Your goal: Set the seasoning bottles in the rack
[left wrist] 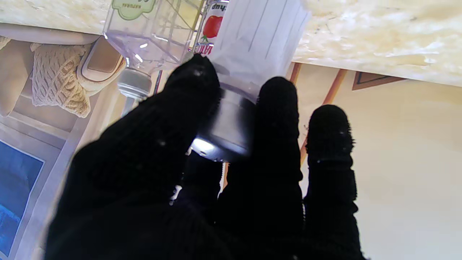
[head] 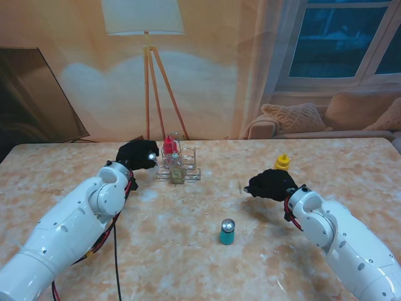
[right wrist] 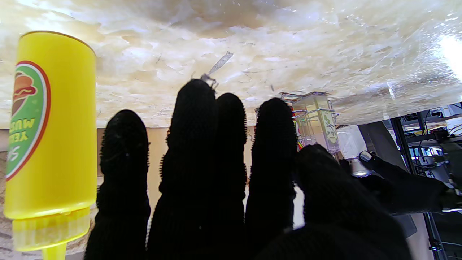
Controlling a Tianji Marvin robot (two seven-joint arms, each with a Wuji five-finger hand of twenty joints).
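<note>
Holding a clear bottle by its silver cap, the left hand sits just beside the rack.
Right hand hovers spread, holding nothing, beside the yellow bottle toward the desk's right edge; a teal bottle stands mid-desk, nearer to me.

left hand apparently gripping, right hand open

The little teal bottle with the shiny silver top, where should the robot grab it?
Probably around its teal body, just under the round cap. The teal bottle stands upright alone on the table, so the right hand, closer and empty, could come from its right side; the rounded cap looks slippery.
</note>
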